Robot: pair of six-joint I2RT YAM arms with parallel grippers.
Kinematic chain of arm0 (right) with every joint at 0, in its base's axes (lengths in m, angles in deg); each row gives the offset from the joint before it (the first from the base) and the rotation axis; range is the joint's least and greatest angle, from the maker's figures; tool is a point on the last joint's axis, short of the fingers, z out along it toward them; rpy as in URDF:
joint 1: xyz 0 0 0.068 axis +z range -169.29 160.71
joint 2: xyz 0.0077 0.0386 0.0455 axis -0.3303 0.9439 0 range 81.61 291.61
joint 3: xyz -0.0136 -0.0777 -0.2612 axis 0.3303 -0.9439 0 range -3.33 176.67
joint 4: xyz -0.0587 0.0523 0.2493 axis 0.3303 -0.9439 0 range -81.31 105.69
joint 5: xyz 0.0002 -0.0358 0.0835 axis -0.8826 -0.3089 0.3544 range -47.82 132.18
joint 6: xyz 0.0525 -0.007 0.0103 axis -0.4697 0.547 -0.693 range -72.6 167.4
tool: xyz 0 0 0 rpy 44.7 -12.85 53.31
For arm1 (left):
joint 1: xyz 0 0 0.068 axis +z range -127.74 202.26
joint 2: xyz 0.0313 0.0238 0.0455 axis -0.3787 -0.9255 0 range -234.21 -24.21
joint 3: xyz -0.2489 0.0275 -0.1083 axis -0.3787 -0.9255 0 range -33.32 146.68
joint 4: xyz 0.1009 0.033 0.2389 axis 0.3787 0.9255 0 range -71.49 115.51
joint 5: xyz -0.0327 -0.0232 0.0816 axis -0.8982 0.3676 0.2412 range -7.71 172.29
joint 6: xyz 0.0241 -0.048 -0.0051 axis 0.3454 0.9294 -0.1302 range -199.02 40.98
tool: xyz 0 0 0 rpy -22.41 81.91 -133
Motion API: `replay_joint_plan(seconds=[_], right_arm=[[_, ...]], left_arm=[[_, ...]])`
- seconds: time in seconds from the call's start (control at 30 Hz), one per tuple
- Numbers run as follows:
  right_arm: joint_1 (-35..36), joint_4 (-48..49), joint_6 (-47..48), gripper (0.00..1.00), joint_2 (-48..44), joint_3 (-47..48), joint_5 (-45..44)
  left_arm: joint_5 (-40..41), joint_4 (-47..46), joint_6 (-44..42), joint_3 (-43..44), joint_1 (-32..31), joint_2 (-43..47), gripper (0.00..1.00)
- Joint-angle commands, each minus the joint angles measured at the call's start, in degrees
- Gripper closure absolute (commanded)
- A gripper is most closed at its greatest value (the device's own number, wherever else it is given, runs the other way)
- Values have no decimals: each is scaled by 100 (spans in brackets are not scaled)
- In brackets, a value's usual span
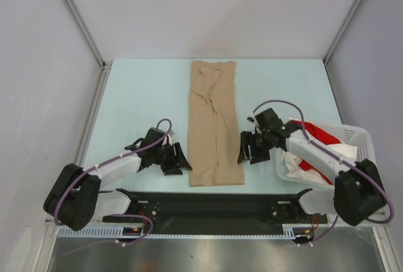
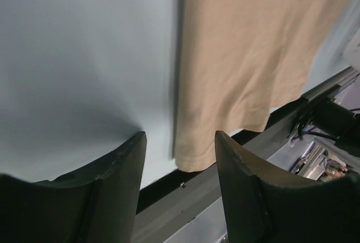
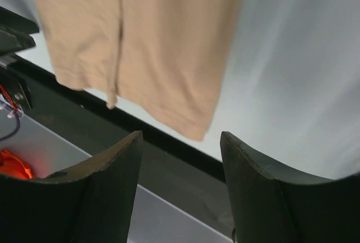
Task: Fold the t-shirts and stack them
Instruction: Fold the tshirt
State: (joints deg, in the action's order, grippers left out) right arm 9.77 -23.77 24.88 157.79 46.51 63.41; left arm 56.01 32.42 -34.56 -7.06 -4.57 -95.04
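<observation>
The beige t-shirt lies as a long narrow strip mid-desk, so the lengthwise fold looks done. The left fingers and right fingers flank its near end, spread wide and empty. The next move probably calls for pinching the near hem corners and carrying them to the far end. Bare desk borders the strip; the basket of red and white shirts crowds its right.

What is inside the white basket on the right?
Crumpled red cloth and white cloth lie in the basket. The right arm crosses above it and covers the middle, so the number of shirts cannot be told.
</observation>
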Motion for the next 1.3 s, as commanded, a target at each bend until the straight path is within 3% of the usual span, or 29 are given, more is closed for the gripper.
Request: replay_joint_plan(seconds=[0.0, 0.1, 0.23, 0.8, 1.13, 1.27], right_arm=[[-84, 87, -305, 38, -760, -729, 65], [-85, 412, -489, 42, -938, -1264, 319], [3, 308, -569, 46, -685, -1170, 48], [3, 1318, -1421, 50, -455, -2005, 302], [65, 1696, -1527, 51, -376, -2207, 311], [91, 1837, -1536, 51, -227, -2207, 381]], left_arm=[[185, -99, 579, -366, -182, 192, 43], [71, -431, 799, -604, -261, 131, 44], [-44, -697, 950, -710, -340, -255, 46], [255, 102, 950, -877, -490, -292, 58], [1, -239, 1029, -1027, -674, -563, 57], [79, -223, 1055, -1026, -683, -547, 64]])
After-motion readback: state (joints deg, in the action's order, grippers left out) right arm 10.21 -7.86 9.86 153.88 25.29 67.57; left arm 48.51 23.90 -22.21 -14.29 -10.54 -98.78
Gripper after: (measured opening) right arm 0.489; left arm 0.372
